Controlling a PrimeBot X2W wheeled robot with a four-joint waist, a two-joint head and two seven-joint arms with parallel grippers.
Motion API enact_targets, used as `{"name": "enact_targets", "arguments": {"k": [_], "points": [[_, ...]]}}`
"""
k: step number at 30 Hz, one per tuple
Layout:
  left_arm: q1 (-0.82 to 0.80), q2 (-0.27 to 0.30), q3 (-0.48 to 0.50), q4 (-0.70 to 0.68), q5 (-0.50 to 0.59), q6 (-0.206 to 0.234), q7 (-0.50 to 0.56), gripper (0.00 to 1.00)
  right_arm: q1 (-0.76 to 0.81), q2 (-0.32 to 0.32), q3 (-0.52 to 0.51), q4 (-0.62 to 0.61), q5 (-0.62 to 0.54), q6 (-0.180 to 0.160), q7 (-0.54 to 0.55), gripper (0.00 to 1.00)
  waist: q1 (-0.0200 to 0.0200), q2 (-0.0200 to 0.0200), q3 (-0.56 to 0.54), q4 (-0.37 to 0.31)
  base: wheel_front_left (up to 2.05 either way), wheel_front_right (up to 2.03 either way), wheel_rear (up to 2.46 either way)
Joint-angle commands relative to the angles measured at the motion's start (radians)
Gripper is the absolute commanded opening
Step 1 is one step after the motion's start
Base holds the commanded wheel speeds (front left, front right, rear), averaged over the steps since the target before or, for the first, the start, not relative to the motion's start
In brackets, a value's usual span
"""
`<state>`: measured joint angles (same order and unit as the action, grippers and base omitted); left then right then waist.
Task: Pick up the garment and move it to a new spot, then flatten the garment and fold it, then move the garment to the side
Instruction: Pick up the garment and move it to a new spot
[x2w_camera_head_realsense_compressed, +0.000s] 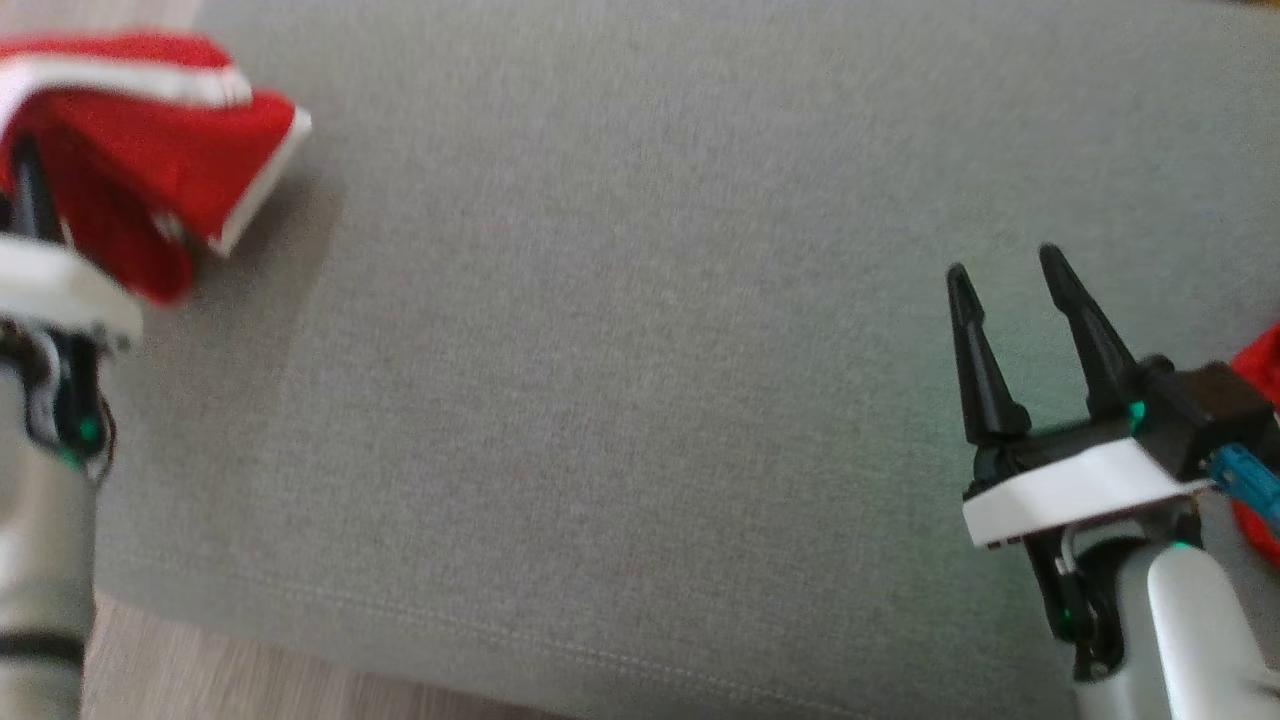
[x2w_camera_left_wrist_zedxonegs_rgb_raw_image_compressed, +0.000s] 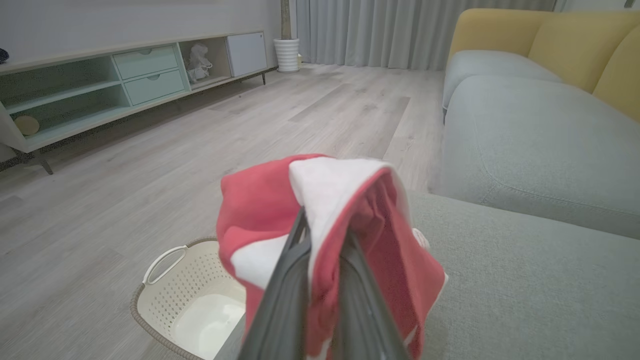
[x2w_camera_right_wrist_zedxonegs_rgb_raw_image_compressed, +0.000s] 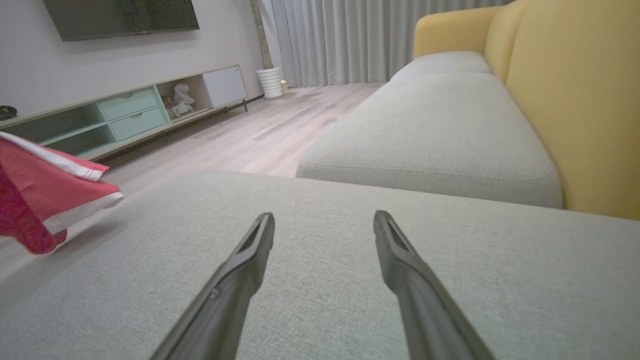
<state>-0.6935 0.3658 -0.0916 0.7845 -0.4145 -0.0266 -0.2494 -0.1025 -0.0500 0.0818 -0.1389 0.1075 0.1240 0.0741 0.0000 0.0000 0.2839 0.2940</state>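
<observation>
Two grippers hover above the grey fabric sofa cushion: the left gripper is clamped on the red, white-trimmed cloth garment draped over its fingers; the right gripper, well apart, gapes empty.

Soft even daylight, moderately bright. Head view soft overall; garment motion-smeared upper left, diffuse shadow beneath it on the cushion. Faint green LED cast around right tool. Wrist views sharper mid-frame, near foreground out of focus, wide-angle bend toward edges. Floor brightest by the curtains.
</observation>
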Motion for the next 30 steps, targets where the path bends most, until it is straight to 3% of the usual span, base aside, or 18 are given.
{"name": "enact_targets", "arguments": {"k": [1, 8, 17, 23, 30], "points": [[0.02, 0.061, 0.046, -0.067, 0.012, 0.01, -0.012, 0.0, 0.003, 0.0, 0.017, -0.025, 0.013, 0.007, -0.015, 1.0, 0.0, 0.0, -0.066, -0.02, 0.0, 0.0, 0.0], [0.272, 0.046, 0.066, -0.333, 0.016, 0.06, 0.005, 0.0, 0.085, 0.0, -0.001, 0.006, 0.057, 0.007, -0.046, 1.0, 0.0, 0.0, -0.185, -0.065, 0.0, 0.0, 0.0], [0.583, 0.017, 0.03, -0.805, 0.024, 0.152, 0.155, 0.0, 0.158, 0.0, -0.005, 0.011, 0.087, 0.007, -0.053, 1.0, 0.0, 0.0, -0.254, -0.164, 0.0, 0.0, 0.0], [0.624, -0.004, -0.061, -0.967, 0.023, 0.13, 0.245, 0.0, 0.149, 0.0, 0.006, -0.01, 0.086, 0.007, -0.045, 1.0, 0.0, 0.0, -0.215, -0.264, 0.0, 0.0, 0.0], [0.521, -0.065, -0.196, -0.919, 0.044, 0.069, 0.254, 0.0, 0.117, 0.0, 0.02, -0.01, 0.108, 0.007, -0.068, 1.0, 0.0, 0.0, -0.127, -0.4, 0.0, 0.0, 0.0]]}}
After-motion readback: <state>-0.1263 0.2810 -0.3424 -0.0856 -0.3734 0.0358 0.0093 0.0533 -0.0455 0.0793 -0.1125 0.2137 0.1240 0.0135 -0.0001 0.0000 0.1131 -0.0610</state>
